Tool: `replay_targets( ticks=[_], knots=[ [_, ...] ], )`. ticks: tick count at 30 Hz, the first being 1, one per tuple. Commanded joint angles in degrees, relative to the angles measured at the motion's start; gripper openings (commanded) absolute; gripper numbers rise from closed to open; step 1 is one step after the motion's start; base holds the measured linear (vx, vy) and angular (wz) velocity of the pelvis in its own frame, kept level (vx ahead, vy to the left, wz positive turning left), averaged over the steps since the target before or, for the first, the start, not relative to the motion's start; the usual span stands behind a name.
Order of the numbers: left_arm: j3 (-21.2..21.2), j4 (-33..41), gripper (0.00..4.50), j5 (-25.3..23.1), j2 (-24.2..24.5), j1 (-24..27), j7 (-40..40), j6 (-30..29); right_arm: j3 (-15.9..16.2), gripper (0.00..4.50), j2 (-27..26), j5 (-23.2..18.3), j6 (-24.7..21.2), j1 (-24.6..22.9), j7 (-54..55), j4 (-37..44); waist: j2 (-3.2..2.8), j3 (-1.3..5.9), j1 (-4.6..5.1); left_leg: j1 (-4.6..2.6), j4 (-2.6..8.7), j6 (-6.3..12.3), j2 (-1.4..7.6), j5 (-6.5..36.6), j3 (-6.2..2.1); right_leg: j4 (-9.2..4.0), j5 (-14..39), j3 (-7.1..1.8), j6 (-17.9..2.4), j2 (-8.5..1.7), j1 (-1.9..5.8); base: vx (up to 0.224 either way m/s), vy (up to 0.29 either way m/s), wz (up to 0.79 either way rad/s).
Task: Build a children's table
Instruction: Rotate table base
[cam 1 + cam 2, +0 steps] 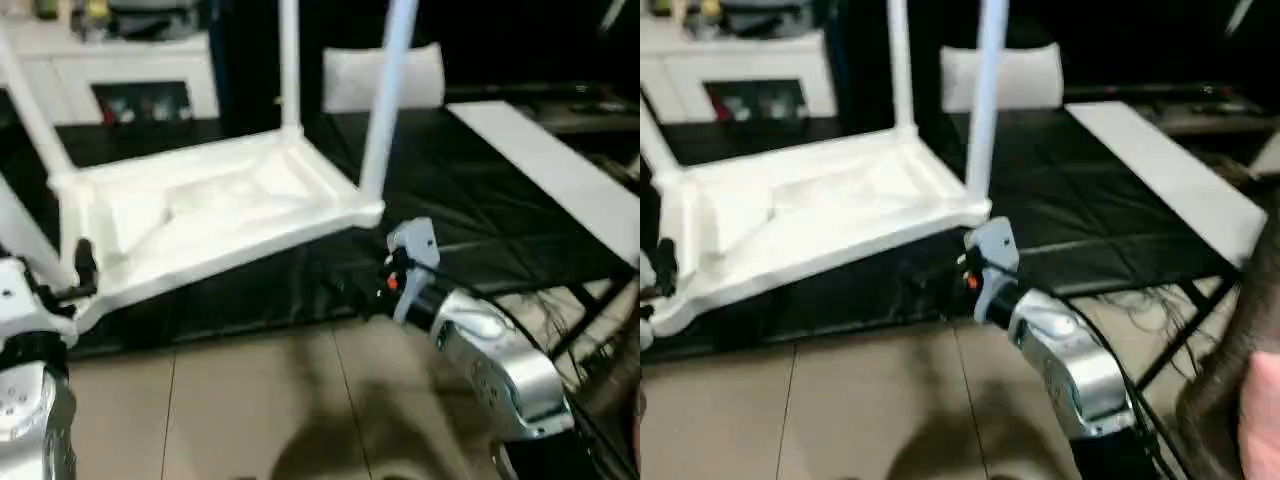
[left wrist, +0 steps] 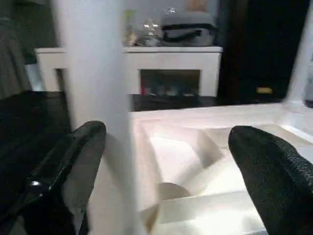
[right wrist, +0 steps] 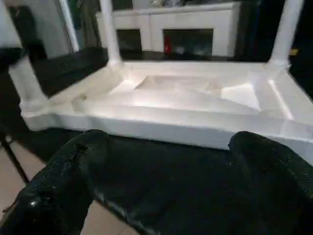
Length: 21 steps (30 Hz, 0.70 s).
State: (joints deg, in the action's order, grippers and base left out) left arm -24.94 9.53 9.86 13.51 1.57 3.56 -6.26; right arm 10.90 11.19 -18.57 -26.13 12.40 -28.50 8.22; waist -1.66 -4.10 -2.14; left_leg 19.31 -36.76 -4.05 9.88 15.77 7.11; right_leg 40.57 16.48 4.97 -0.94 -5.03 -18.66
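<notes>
The children's table lies upside down on the black work table (image 1: 470,190). Its white tabletop (image 1: 210,215) shows its ribbed underside, and several white legs stand up from the corners, among them the two on the right (image 1: 388,90) (image 1: 289,60). My left gripper (image 2: 166,166) is at the near left corner, open. That corner's leg (image 2: 93,98) stands between its black fingers (image 2: 73,161), close to one of them. My right gripper (image 3: 166,171) is open with nothing in it, a little in front of the tabletop's near edge (image 3: 161,125). Its silver forearm (image 1: 490,360) reaches in from the lower right.
A flat white board strip (image 1: 560,170) lies on the right side of the black table. A white cushion-like piece (image 1: 380,75) sits behind the tabletop, and a white cabinet (image 1: 120,70) stands at the back. Tiled floor (image 1: 250,400) lies below. A person's hair (image 1: 1240,340) shows at the right edge.
</notes>
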Motion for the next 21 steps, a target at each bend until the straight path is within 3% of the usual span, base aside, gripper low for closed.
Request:
replay_targets(
  ticks=[1, 2, 3, 4, 5, 6, 7, 8, 9, 10, 12, 15, 21],
  knots=[
    [-0.5, -1.4, 4.40, -0.1, 0.4, 0.7, 0.1, -0.3, -0.1, 4.50, -0.2, 0.3, -0.2, 0.6, 0.4, -0.1, 2.10, 4.24, -0.45, -1.28, 5.84, -0.55, 1.26, 26.0, -1.18, -5.09, 27.6, -5.83, 3.2, -3.01, -0.03, -0.022, -0.145, 0.01],
    [-0.6, -2.3, 4.40, -0.3, 1.0, 0.1, -0.3, -0.4, 0.0, 4.50, -0.3, 0.5, -0.2, 0.5, 0.5, -0.1, 1.78, 2.69, -1.53, -0.94, -1.03, 0.57, -0.46, 8.5, -0.83, -13.83, 48.9, -7.45, 1.4, -7.77, -3.78, -0.022, -0.145, 0.01],
    [-1.4, -3.6, 4.40, -0.8, 1.7, -0.9, -1.9, -1.0, 0.1, 4.50, -0.5, 0.6, -0.3, 0.4, 0.6, 0.1, 1.30, 3.30, -2.48, 0.70, 0.58, 0.96, 0.46, 0.9, -1.66, -12.26, 46.6, -7.65, 0.8, -7.14, -2.09, -0.022, -0.126, -0.17],
    [-2.0, -4.5, 4.40, -1.1, 2.1, -1.6, -3.1, -1.4, 0.2, 4.50, -0.7, 0.6, -0.4, 0.3, 0.7, 0.2, 0.75, 3.58, -2.84, 0.93, 2.24, 0.21, 0.76, -0.4, -1.54, -11.27, 41.4, -6.68, 0.1, -5.77, -1.93, 0.036, -0.075, -0.04],
    [-2.6, -5.1, 4.40, -1.4, 2.5, -2.2, -4.1, -1.8, 0.4, 4.50, -0.8, 0.7, -0.4, 0.2, 0.9, 0.4, -0.24, 3.92, -3.18, 1.55, 4.59, -1.16, 1.53, 0.5, -1.33, -9.51, 28.4, -5.31, -1.5, -3.42, -1.61, 0.036, -0.075, -0.04],
    [-3.0, -5.4, 4.40, -1.5, 2.7, -2.5, -4.6, -2.0, 0.6, 4.50, -0.8, 0.7, -0.5, 0.1, 1.0, 0.6, -1.13, 4.31, -3.06, 1.47, 5.37, -2.45, 2.03, 4.9, -1.14, -8.63, 19.2, -4.92, -3.5, -2.44, -1.70, 0.000, 0.000, 0.00],
    [-3.1, -5.3, 4.40, -1.3, 2.6, -2.5, -4.6, -2.0, 0.6, 4.50, -0.9, 0.7, -0.5, 0.1, 1.0, 0.6, -1.20, 4.27, -2.86, 1.91, 5.76, -2.81, 2.16, 7.4, -1.12, -8.39, 16.4, -4.74, -4.2, -2.22, -1.53, 0.000, 0.000, 0.00],
    [-3.2, -5.0, 4.40, -1.0, 2.5, -2.4, -4.4, -2.1, 0.7, 4.50, -1.0, 0.7, -0.6, 0.0, 1.2, 0.7, -1.72, 4.14, -2.54, 2.31, 6.50, -3.91, 2.41, 12.6, -1.37, -7.93, 13.3, -4.52, -5.4, -1.95, -1.35, 0.000, 0.000, 0.00],
    [-3.1, -4.4, 4.40, -0.6, 2.2, -2.2, -3.9, -2.1, 0.8, 4.50, -1.1, 0.9, -0.7, -0.2, 1.4, 0.9, -1.41, 4.38, -2.41, 2.20, 6.65, -4.27, 2.48, 14.6, -1.35, -7.88, 10.6, -4.48, -5.9, -1.84, -1.14, 0.000, 0.000, 0.00],
    [-3.1, -4.4, 4.40, -0.6, 2.2, -2.2, -3.9, -2.1, 0.8, 4.50, -1.1, 0.9, -0.7, -0.2, 1.4, 0.9, -1.51, 4.53, -2.46, 2.04, 6.66, -4.15, 2.52, 14.6, -1.35, -7.90, 9.1, -4.50, -6.2, -1.85, -1.16, 0.000, 0.000, 0.00],
    [-2.8, -4.6, 4.40, -0.1, 2.2, -2.2, -2.9, -2.2, 0.8, 4.50, -1.4, 1.0, -0.6, -0.3, 1.6, 0.9, -1.35, 4.95, -2.33, 2.16, 6.64, -3.21, 2.71, 10.7, -1.06, -7.75, 0.7, -4.39, -7.3, -1.79, -0.86, 0.000, 0.000, 0.00],
    [-3.0, -6.8, 4.40, 0.5, 3.2, -3.4, -3.0, -2.1, 0.8, 4.50, -1.5, 1.3, -0.5, -0.1, 1.8, 0.6, -1.32, 5.12, -2.38, 2.17, 6.50, -2.61, 2.51, 7.4, -0.67, -7.56, -5.3, -4.28, -7.6, -1.71, -0.66, 0.000, 0.000, 0.00],
    [-3.7, -11.4, 4.40, 1.4, 6.2, -7.2, -1.1, -2.6, 0.6, 4.50, -1.8, 2.1, -0.4, 0.0, 2.7, 0.1, -1.12, 5.12, -2.61, 1.91, 6.63, -2.61, 2.53, 6.0, -0.26, -7.75, -7.0, -4.35, -7.1, -1.90, -0.45, 0.000, 0.000, 0.00]
  ],
)
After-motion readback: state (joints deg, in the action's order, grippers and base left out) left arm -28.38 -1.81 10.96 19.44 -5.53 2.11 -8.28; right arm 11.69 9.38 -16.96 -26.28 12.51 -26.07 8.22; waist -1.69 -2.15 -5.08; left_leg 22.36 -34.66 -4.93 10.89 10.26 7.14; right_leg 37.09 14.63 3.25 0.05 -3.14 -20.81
